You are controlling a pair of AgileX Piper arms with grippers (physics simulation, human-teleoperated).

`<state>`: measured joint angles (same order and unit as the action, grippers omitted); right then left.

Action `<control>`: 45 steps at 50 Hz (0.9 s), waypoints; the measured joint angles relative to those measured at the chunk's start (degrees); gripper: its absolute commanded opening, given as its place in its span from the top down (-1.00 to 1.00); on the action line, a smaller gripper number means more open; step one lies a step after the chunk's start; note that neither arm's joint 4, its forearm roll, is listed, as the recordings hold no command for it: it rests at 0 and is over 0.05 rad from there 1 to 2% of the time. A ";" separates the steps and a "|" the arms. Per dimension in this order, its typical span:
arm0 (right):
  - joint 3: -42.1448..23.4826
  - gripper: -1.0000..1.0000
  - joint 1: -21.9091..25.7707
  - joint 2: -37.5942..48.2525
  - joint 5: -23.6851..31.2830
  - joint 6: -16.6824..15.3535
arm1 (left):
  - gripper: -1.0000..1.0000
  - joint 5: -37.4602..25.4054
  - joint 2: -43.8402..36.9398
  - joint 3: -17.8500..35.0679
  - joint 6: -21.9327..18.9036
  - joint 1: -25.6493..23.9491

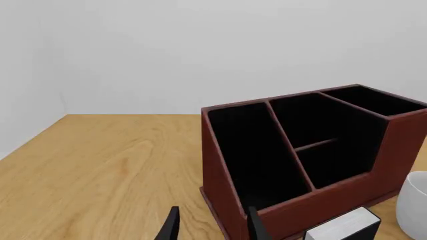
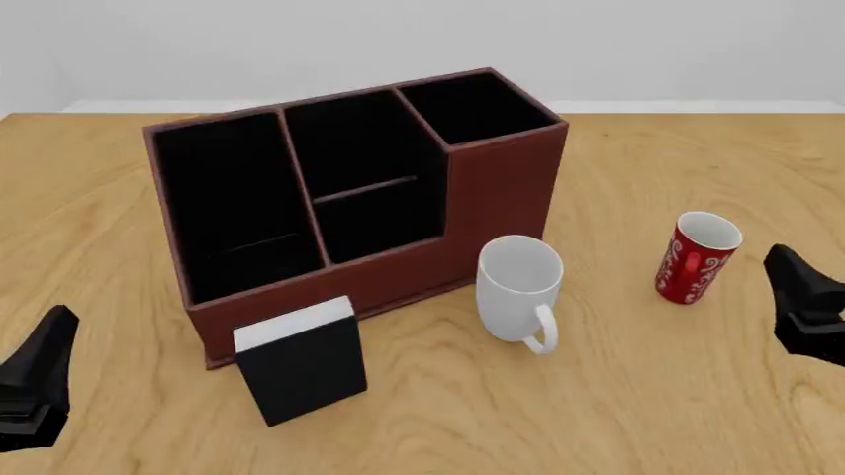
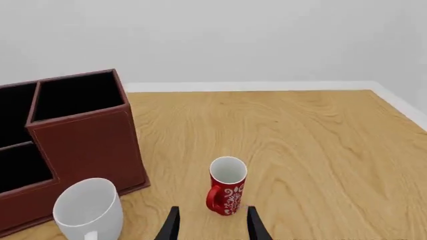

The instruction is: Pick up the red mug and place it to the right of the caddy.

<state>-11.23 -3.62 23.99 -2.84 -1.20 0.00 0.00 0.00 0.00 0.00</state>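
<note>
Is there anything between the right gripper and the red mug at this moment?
Nothing visible. In the right wrist view the red mug stands upright just ahead of the open right gripper, with bare table between them. The white mug and the caddy sit off to the side, clear of that path.

There were two mugs on the table: one red mug [image 2: 696, 258] and one bigger white mug [image 2: 517, 289]. Also one caddy [image 2: 346, 188], with four compartments, and one small black box [image 2: 303, 360].
</note>
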 measured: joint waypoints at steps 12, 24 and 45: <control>-3.90 -1.00 -0.37 12.56 -3.64 0.69 | -1.00 0.00 0.00 0.00 0.00 0.00; -6.21 -1.00 0.40 24.65 -9.18 2.82 | -1.00 0.00 0.00 0.00 0.00 0.00; -8.12 -1.00 -0.08 36.55 -14.78 4.22 | -1.00 0.00 0.00 0.00 0.00 0.00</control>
<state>-19.35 -3.70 60.54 -17.62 3.01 0.00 0.00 0.00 0.00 0.00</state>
